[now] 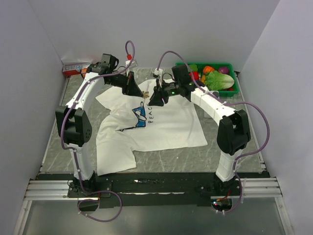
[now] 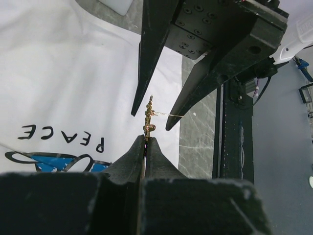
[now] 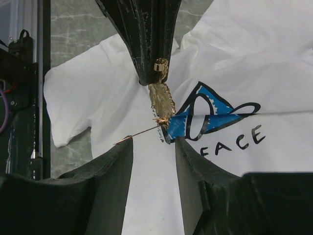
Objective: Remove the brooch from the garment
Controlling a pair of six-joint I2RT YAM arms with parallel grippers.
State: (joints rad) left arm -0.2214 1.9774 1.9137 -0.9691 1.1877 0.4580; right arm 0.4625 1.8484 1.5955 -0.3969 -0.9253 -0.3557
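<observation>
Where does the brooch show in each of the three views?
Top external: small, between the two grippers' tips.
Left wrist: centre, the brooch clamped in the left gripper's shut tips.
Right wrist: upper centre, hanging below that gripper.
Shared landmark: the black PEACE print.

White T-shirt (image 1: 171,125) on grey table (image 1: 166,159) — green bin (image 1: 235,82) far right

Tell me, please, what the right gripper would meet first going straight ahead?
Probably the brooch, held by the left gripper just ahead of the right gripper's open jaws; depth is unclear.
</observation>
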